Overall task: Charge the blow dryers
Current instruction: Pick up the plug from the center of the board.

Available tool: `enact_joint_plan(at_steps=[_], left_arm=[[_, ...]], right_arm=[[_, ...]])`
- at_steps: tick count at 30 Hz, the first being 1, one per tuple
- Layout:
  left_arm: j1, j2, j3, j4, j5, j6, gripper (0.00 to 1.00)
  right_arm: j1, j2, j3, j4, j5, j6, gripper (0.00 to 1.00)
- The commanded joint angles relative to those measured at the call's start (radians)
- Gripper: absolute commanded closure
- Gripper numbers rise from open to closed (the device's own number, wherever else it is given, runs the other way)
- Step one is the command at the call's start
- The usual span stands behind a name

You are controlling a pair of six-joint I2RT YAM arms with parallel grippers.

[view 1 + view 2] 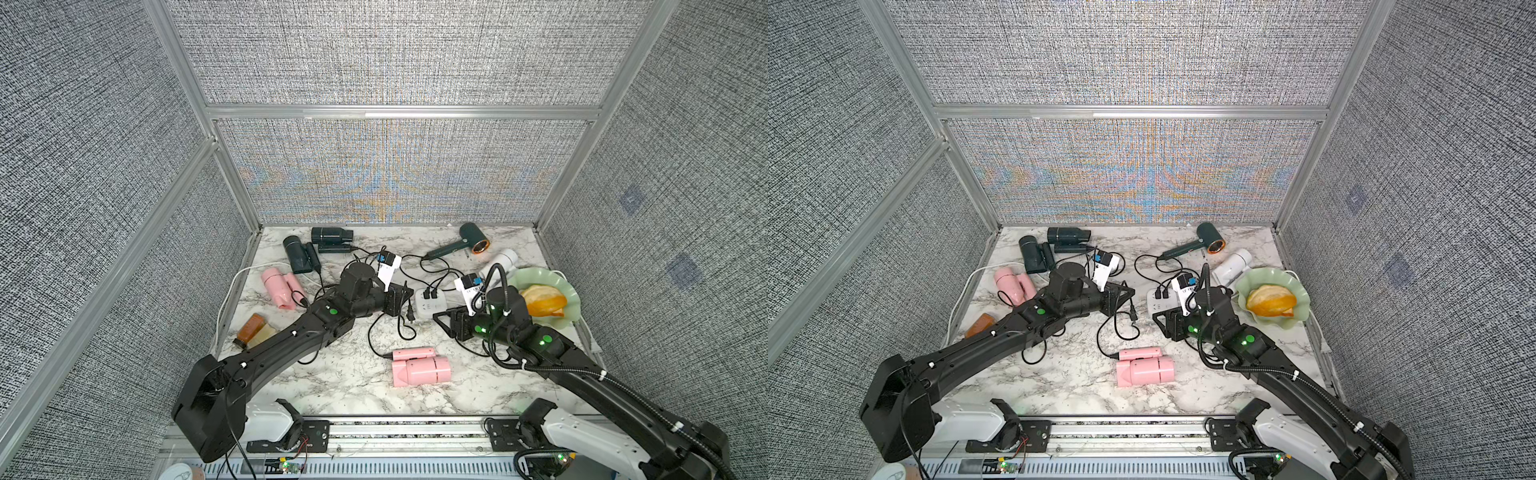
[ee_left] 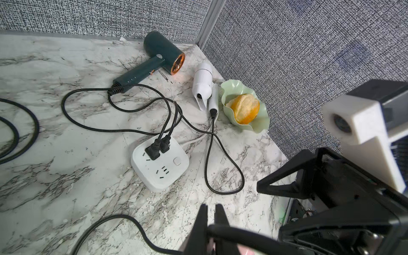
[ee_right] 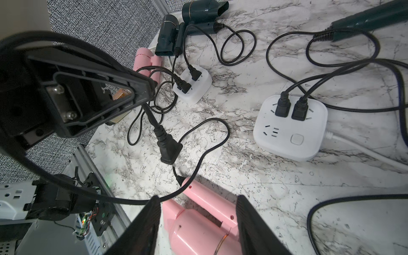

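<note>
Whereas the limp cord [image 3: 152, 119] clamped in my left pincer [image 2: 211, 209] should flop, I'd grip its stiff plug [image 3: 169, 150]; right pincer [image 3: 197, 199] gapes wide over the pink dryer [image 1: 422, 370] at the bench's [image 1: 353, 386] six o'clock.

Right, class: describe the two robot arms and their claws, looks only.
The left arm and right arm are matte black with rounded joints, green lights and white bases. A ribbed black hose runs along the right arm. Each wrist carries a white camera block. The left claw and right claw have black, tapering fingers.
</note>
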Motion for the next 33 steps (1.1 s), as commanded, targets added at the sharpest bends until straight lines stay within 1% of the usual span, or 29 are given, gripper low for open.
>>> enact_joint_plan(at_steps=[1, 8, 11, 17, 22, 33], left_arm=[[-0.007, 0.002, 0.023, -0.022, -0.043, 0.022, 0.90], [-0.031, 0.018, 0.050, -0.059, -0.124, 0.033, 0.90], [-0.038, 0.022, 0.059, -0.059, -0.139, 0.037, 0.90], [-0.039, 0.040, 0.075, -0.052, -0.136, 0.040, 0.90], [-0.039, 0.053, 0.080, -0.044, -0.138, 0.042, 0.90], [-0.040, 0.060, 0.108, -0.064, -0.157, 0.061, 0.90]], right_arm=[[0.009, 0.007, 0.026, -0.056, 0.078, 0.035, 0.45], [0.042, 0.048, 0.084, -0.108, 0.106, 0.097, 0.48], [0.054, 0.061, 0.095, -0.106, 0.109, 0.107, 0.49], [0.058, 0.072, 0.087, -0.095, 0.123, 0.096, 0.53], [0.062, 0.067, 0.087, -0.090, 0.116, 0.096, 0.53], [0.072, 0.092, 0.116, -0.147, 0.121, 0.155, 0.54]])
